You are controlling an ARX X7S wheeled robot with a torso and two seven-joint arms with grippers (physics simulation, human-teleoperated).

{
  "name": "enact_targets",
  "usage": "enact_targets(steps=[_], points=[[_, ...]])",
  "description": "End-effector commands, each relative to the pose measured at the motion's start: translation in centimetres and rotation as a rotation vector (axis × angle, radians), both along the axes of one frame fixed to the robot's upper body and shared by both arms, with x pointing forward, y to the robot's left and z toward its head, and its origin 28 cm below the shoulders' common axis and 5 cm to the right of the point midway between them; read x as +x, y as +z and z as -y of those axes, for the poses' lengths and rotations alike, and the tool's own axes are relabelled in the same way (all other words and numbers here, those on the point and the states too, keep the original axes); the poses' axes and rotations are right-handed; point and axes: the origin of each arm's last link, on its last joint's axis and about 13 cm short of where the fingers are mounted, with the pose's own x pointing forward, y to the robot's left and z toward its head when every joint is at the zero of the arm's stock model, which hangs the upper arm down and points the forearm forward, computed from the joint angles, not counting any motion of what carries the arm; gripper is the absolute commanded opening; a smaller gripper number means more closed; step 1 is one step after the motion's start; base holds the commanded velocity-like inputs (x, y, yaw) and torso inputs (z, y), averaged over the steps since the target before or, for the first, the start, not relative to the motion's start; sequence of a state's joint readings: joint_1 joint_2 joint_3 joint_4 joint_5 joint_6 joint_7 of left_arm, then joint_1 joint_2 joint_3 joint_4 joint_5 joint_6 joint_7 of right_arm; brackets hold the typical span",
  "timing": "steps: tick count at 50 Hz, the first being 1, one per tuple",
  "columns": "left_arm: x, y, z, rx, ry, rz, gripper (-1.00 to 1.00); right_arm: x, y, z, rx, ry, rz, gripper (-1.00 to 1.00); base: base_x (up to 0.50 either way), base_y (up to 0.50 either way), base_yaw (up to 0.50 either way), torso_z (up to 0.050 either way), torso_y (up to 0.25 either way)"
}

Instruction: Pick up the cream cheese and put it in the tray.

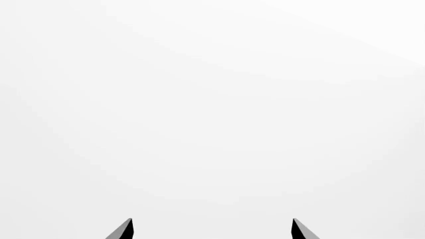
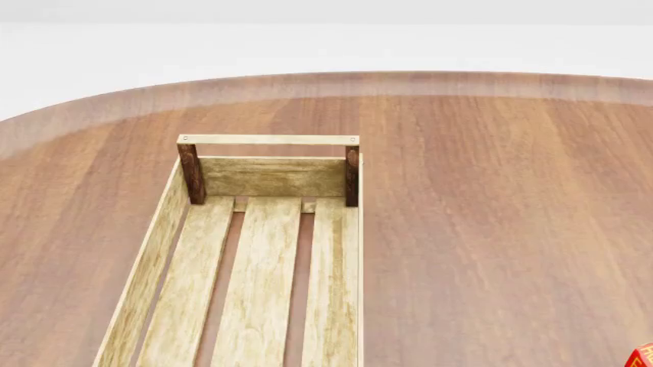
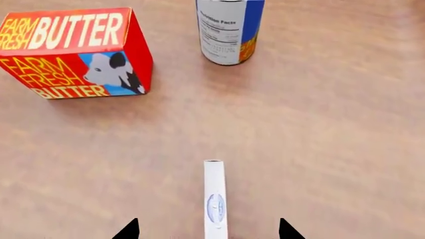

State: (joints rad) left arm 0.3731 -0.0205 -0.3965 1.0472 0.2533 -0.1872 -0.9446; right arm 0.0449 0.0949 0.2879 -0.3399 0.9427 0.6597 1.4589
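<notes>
Round brown wooden table (image 2: 490, 229) under a plain white backdrop in the head view. Tray (image 2: 164, 252) of pale slats with dark corner posts at lower left of centre there, nothing inside it; red corner of butter box (image 2: 643, 356) at lower right edge.

Right wrist view: cream cheese (image 3: 214, 199) standing on edge on the table, bottom centre, between the spread tips of right gripper (image 3: 208, 230), touching neither; released. Butter box at upper left, can (image 3: 229, 30) at top centre, both well apart from the cream cheese.

Left wrist view: left gripper (image 1: 212, 230) tips wide apart, released, against blank white only.
</notes>
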Motion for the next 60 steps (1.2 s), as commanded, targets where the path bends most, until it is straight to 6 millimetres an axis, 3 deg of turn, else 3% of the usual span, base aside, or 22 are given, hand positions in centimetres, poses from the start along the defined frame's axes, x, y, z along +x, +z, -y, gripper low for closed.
enact_targets(steps=[1, 60], points=[[-0.2, 0.2, -0.1, 0.014, -0.010, 0.019, 1.00, 0.5, -2.6, 0.5, 0.085, -0.033, -0.066, 1.00, 0.00, 0.00, 0.00, 0.000, 0.000], [-0.1, 0.2, -0.1, 0.018, -0.009, 0.020, 1.00, 1.6, -5.9, 0.6, 0.118, -0.003, -0.157, 1.00, 0.00, 0.00, 0.00, 0.000, 0.000]])
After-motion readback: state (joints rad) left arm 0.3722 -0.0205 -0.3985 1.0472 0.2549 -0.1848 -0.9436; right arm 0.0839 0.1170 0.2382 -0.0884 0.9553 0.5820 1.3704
